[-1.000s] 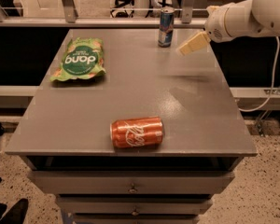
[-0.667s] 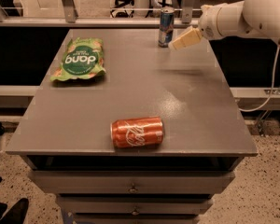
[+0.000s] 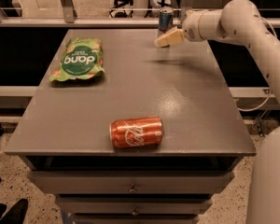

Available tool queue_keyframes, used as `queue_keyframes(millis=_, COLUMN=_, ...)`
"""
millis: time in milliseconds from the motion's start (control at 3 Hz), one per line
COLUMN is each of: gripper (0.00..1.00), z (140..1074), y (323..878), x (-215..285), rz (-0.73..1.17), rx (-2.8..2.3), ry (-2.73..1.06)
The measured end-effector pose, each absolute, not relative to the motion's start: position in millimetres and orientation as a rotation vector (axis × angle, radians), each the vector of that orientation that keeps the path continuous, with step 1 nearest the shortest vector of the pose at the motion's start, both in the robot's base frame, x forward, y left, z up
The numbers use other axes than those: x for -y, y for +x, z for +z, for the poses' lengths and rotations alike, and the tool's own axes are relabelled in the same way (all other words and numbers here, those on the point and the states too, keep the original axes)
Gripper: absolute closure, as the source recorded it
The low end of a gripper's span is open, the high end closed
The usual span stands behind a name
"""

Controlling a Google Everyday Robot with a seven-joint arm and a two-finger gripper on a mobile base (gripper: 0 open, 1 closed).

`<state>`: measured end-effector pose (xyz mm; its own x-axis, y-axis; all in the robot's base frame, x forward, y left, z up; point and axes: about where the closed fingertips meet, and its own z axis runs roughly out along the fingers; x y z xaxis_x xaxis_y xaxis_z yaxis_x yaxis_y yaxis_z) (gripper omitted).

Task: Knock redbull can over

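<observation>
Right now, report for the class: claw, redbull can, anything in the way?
Claw just in front of redbull can, far table edge. Can upright. Nothing visible between them.

**Legible markings.** The green snack bag, lying at the 10 o'clock part of the table, is showing the brand word "dang" in white on a dark green round panel. The word is facing the camera upside down, and the smaller print around it is too fine to read. The orange-red soda can, lying on its side at 6 o'clock, is carrying a white script logo whose letters cannot be made out. The redbull can, standing at 12 o'clock by the far edge, is showing print that cannot be read. The gripper is hovering just at 6 o'clock of it.
</observation>
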<state>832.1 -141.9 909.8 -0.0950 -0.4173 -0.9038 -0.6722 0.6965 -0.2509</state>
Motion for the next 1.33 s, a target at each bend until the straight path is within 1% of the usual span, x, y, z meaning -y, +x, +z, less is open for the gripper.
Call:
queue_keyframes(millis=333, gripper=0.01, z=900.1, y=858.3, x=126.7, rz=0.322, rx=-1.696, ry=-0.836)
queue_keyframes(millis=667, gripper=0.21, z=898.7, y=871.9, x=120.8, rz=0.336, rx=-1.672, ry=-0.809)
queue_keyframes(millis=1333, gripper=0.68, z=903.5, y=869.4, x=131.1, rz=0.351, rx=-1.659, ry=-0.765)
